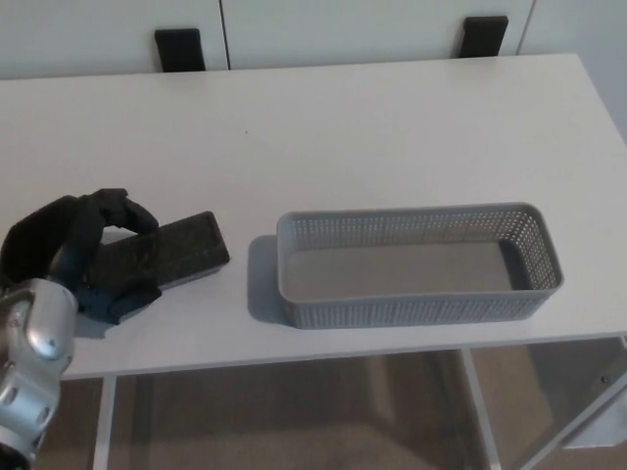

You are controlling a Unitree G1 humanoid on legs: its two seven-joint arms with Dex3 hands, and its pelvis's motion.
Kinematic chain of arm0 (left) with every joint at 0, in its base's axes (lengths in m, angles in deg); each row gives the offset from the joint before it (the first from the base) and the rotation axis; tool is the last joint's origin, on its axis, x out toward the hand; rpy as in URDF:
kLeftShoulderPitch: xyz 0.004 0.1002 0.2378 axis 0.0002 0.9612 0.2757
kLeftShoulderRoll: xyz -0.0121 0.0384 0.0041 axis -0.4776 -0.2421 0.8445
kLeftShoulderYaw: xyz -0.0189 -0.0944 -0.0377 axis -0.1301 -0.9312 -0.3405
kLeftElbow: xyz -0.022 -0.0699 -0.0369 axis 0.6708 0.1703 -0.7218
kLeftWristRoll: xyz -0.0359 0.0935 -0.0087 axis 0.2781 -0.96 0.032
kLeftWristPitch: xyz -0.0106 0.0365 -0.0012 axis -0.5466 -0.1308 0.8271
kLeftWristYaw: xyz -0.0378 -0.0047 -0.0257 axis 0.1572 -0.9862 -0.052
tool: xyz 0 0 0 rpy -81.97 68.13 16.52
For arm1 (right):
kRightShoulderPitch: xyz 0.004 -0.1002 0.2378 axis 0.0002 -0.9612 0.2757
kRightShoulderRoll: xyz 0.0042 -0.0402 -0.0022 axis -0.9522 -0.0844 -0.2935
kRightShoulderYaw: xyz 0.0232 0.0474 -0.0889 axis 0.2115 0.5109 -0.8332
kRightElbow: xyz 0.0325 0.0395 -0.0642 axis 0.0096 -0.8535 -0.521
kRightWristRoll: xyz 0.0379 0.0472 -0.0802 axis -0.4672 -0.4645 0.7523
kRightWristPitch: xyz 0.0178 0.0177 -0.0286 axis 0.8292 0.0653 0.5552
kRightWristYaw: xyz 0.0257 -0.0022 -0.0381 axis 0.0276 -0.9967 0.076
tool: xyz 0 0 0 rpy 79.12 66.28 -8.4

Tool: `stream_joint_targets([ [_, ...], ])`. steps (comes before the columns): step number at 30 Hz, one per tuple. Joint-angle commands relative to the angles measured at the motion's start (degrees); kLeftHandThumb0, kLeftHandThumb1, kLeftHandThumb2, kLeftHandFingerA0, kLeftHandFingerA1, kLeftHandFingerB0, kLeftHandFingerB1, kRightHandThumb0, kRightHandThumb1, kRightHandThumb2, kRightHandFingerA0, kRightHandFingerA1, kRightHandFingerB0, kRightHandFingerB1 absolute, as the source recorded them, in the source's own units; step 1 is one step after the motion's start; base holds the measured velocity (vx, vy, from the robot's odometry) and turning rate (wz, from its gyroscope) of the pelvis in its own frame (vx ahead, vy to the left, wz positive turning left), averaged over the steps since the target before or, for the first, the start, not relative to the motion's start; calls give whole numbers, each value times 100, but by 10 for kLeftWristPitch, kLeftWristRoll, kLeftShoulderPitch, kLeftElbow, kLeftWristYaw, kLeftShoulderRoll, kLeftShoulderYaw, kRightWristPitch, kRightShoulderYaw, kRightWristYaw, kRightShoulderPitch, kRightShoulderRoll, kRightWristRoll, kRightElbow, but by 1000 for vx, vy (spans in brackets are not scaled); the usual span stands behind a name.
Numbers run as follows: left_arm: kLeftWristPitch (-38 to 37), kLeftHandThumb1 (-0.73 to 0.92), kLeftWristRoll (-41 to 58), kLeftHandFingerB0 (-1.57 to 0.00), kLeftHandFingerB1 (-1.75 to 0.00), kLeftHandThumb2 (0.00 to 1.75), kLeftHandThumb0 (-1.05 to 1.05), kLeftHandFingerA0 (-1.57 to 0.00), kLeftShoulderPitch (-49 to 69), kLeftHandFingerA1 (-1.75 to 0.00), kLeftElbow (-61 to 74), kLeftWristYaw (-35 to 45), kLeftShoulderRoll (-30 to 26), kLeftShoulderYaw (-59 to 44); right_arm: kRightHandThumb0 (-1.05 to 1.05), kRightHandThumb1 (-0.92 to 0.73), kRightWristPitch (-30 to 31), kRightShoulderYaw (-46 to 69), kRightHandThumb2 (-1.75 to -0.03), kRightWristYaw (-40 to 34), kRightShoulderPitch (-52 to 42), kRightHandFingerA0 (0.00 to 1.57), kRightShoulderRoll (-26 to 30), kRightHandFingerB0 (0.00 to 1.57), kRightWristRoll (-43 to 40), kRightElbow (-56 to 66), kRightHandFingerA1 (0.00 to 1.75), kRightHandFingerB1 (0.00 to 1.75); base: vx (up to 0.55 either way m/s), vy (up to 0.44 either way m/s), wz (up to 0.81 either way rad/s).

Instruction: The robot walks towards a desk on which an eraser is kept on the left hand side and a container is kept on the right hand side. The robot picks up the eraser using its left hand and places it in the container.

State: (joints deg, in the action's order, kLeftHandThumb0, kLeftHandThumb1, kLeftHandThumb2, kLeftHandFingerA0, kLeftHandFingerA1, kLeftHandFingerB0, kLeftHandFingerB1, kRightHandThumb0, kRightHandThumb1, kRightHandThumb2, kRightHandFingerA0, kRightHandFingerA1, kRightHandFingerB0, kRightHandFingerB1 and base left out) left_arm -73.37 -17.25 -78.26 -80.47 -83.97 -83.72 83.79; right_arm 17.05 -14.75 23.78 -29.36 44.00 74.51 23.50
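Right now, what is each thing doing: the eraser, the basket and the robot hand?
Eraser: lying flat on the desk, left of the basket, its left end inside the robot hand.
Basket: upright on the desk, empty.
Left robot hand: fingers closed around the eraser.
Desk: holds both things.

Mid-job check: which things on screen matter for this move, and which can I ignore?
Job:
- eraser, in the left hand
- container, empty, to the eraser's right

Ignore:
- two black brackets behind the desk
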Motion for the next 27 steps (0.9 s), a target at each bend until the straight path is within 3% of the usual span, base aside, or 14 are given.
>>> stream_joint_targets([
  [1, -77, 52, 173, -93, -99, 122, -37, -149, 15, -129, 5, -5, 81, -118, -37, -63, 8, -2, -58, 3, -1, 58, 12, 38, 7, 6, 59, 44, 0, 0, 0],
  [3, -84, 54, 261, -91, -105, 123, -44, -148, -1, -132, 20, 0, 132, -187, -38, -62, 7, 0, -58, 6, 2, 58, 13, 38, 5, 3, 60, 44, 0, 0, 0],
  [5, -95, 56, 284, -93, -105, 121, -52, -155, -11, -141, 28, 14, 141, -206, -38, -62, 2, 0, -58, 8, 2, 58, 13, 38, 5, -1, 60, 45, 0, 0, 0],
  [7, -102, 58, 293, -92, -110, 120, -59, -157, -19, -131, 53, 19, 150, -214, -38, -62, 0, -2, -58, 7, 2, 59, 14, 38, 7, -1, 60, 45, 0, 0, 0],
  [11, -91, 52, 300, -100, -102, 121, -66, -155, -12, -134, 128, 46, 171, -201, -38, -63, -4, -3, -58, 6, 2, 59, 14, 38, 9, -7, 60, 45, 0, 0, 0],
  [15, -101, 51, 256, -101, -97, 116, -66, -154, 4, -131, 194, 75, 167, -148, -37, -63, 6, -3, -58, 1, -3, 60, 11, 38, 8, 4, 59, 44, 0, 0, 0],
  [17, -130, 59, 229, -110, -83, 94, -69, -157, 7, -117, 201, 87, 161, -115, -36, -63, 9, -4, -58, -6, -4, 60, 10, 39, 11, 8, 59, 44, 0, 0, 0],
  [18, -129, 57, 215, -109, -86, 97, -75, -157, 8, -116, 209, 90, 158, -101, -37, -63, 7, -4, -58, -5, -5, 59, 9, 38, 11, 9, 59, 44, 0, 0, 0],
  [19, -127, 64, 200, -110, -81, 84, -74, -157, 9, -113, 215, 91, 154, -87, -37, -63, 6, -5, -58, -4, -5, 59, 9, 38, 11, 10, 60, 44, 0, 0, 0],
  [23, -154, 50, 120, -105, -79, 97, -71, -153, -10, -110, 207, 83, 129, -10, -38, -63, 4, -7, -58, -2, 0, 58, 10, 38, 12, 10, 60, 45, 0, 0, 0],
  [27, -180, 51, 83, -107, -76, 96, -62, -152, -32, -113, 179, 67, 119, 30, -37, -63, 7, -6, -58, 1, 1, 56, 12, 38, 8, 14, 61, 45, 0, 0, 0],
])
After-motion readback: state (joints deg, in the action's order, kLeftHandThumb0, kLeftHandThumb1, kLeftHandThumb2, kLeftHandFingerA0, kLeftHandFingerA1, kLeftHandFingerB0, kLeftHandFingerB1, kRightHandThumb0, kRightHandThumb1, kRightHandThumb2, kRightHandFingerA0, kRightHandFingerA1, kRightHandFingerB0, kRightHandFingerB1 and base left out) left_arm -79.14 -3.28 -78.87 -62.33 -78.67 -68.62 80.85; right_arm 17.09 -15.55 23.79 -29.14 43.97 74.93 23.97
